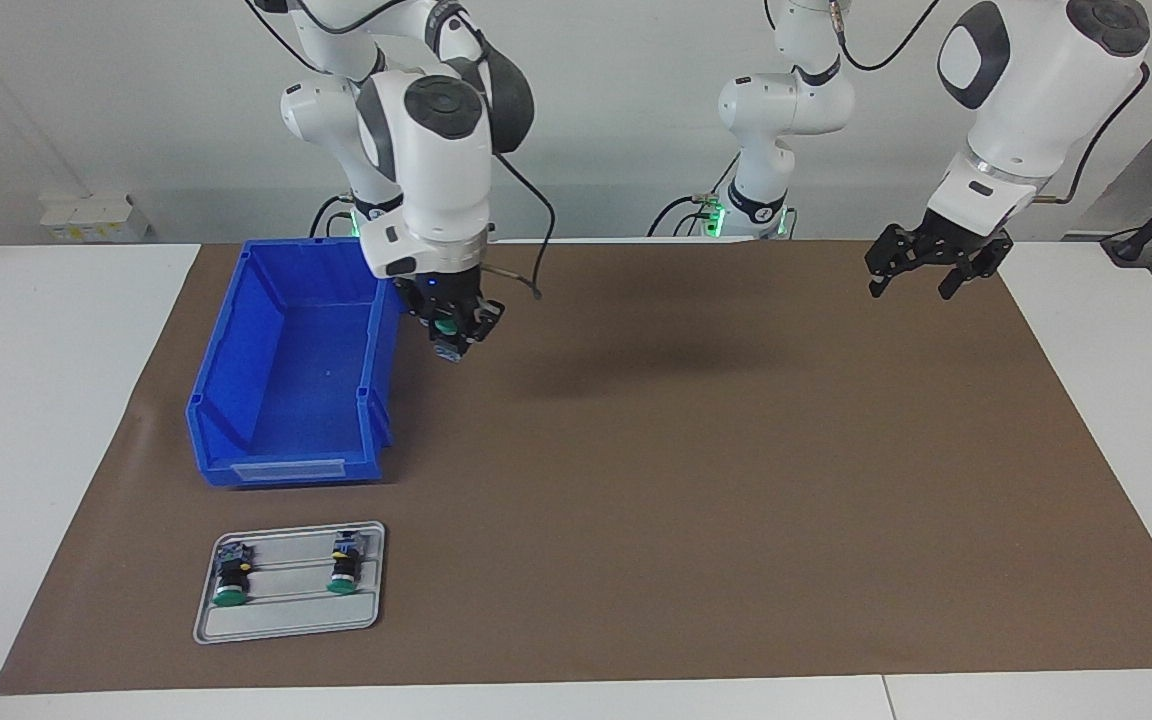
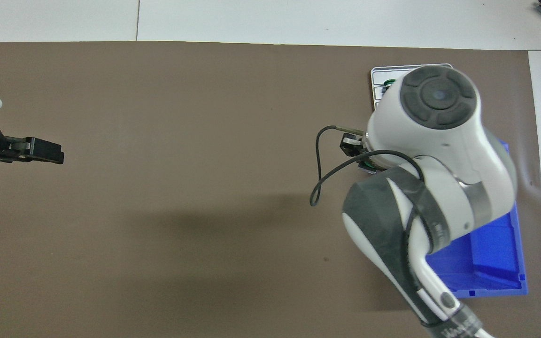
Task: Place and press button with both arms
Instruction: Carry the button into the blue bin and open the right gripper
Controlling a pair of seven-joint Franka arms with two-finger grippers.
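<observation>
Right gripper (image 1: 456, 335) is clamped on the button (image 1: 447, 326), up in the air over the brown mat (image 1: 686, 480), just beside the blue bin (image 1: 286, 370) wall. Green cap shows between the fingers in the facing view; rest of the button body is mostly buried in the black fingers, hard to make out. In the overhead view the right arm's wrist housing covers nearly all of the gripper, only a bit of black and a sliver of green shows at its edge.

Blue bin sits toward the right arm's end of the table, partly covered by the arm in the overhead view.

Grey tray (image 1: 288, 610) lies farther from the robots than the bin, with two like buttons (image 1: 233, 575) in it, side by side, apart. Overhead shows only a corner of the tray.

Left gripper (image 1: 926, 262) hangs over the mat's edge at the left arm's end, jaws spread wide, nothing in them. Arm waits. Overhead cuts off most of it at the frame edge.
</observation>
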